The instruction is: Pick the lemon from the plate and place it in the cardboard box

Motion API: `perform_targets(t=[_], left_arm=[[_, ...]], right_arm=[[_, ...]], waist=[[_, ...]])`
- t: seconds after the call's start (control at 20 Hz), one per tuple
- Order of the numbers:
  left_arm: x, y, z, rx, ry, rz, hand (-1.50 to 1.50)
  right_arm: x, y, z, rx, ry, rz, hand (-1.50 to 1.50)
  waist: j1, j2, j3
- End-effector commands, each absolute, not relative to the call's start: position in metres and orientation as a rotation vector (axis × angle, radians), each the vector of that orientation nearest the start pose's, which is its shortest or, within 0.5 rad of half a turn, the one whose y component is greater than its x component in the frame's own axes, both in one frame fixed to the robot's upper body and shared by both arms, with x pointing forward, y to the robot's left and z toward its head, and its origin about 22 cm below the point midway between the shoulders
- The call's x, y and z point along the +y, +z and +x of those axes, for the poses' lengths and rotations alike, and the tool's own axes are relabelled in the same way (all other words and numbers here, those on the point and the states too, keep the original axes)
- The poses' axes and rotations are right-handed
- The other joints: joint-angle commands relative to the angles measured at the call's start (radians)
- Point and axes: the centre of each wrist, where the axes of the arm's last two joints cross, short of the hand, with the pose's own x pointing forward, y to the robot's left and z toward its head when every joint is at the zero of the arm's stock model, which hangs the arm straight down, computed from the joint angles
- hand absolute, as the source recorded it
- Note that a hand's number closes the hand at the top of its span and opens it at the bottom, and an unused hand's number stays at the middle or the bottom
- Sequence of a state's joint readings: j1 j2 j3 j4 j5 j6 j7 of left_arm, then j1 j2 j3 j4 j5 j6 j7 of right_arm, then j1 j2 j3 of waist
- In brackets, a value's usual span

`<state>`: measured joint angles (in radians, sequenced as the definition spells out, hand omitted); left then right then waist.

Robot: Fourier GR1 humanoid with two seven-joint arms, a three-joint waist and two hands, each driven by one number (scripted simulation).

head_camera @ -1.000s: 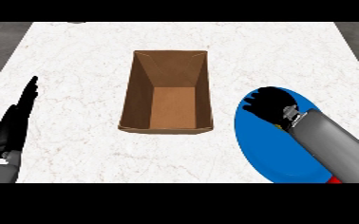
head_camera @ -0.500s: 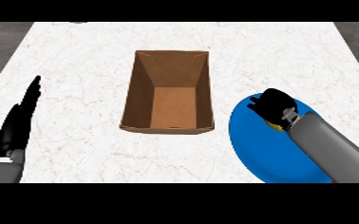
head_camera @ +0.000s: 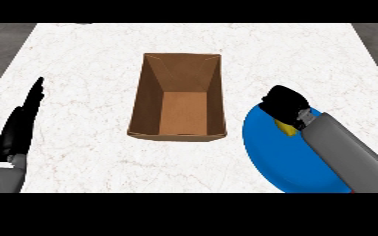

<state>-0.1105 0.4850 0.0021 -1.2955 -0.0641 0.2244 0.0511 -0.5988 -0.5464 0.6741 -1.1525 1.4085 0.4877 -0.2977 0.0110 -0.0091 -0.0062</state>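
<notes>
A blue plate lies at the lower right of the counter. My right hand hovers over its upper edge with its fingers curled round the lemon, of which only a yellow sliver shows under the palm. An open brown cardboard box stands in the middle, left of the plate, with nothing inside. My left hand rests at the left edge, fingers straight and pointing up.
The counter top is white marble; its dark edges show at the upper left and upper right corners. My right forearm covers much of the plate's right side.
My right hand has curled tighter and drawn left toward the plate's upper left rim, its fingers closing on the lemon. The left hand has barely shifted.
</notes>
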Motion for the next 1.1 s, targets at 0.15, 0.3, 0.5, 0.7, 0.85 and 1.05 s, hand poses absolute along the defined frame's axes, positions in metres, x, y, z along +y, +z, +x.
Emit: perform_targets(t=[0.15, 0.3, 0.5, 0.7, 0.85, 1.05], left_arm=[[0.354, 0.019, 0.271, -1.382, -0.216, 0.635, 0.00], [0.348, 0.017, 0.272, -1.398, -0.230, 0.631, 0.00], [0.341, 0.010, 0.273, -1.390, -0.236, 0.640, 0.00], [0.353, 0.029, 0.278, -1.382, -0.225, 0.639, 0.00], [0.354, 0.010, 0.270, -1.373, -0.213, 0.626, 0.00], [0.372, 0.013, 0.265, -1.370, -0.212, 0.651, 0.00]], right_arm=[[-0.247, 0.066, 0.367, -1.380, 2.049, -0.535, 1.50], [-0.272, 0.095, 0.386, -1.612, 1.844, -0.465, 1.50], [-0.296, 0.109, 0.408, -1.758, 1.707, -0.552, 1.50], [-0.317, 0.140, 0.416, -1.941, 1.595, -0.525, 1.50], [-0.292, 0.163, 0.425, -2.161, 1.522, -0.468, 1.50], [-0.285, 0.176, 0.434, -2.223, 1.521, -0.341, 1.50]], waist=[[0.003, 0.027, 0.013], [0.013, 0.027, 0.011], [0.027, 0.027, 0.009], [0.006, 0.016, 0.008], [0.007, 0.016, 0.007], [0.007, 0.013, 0.006]])
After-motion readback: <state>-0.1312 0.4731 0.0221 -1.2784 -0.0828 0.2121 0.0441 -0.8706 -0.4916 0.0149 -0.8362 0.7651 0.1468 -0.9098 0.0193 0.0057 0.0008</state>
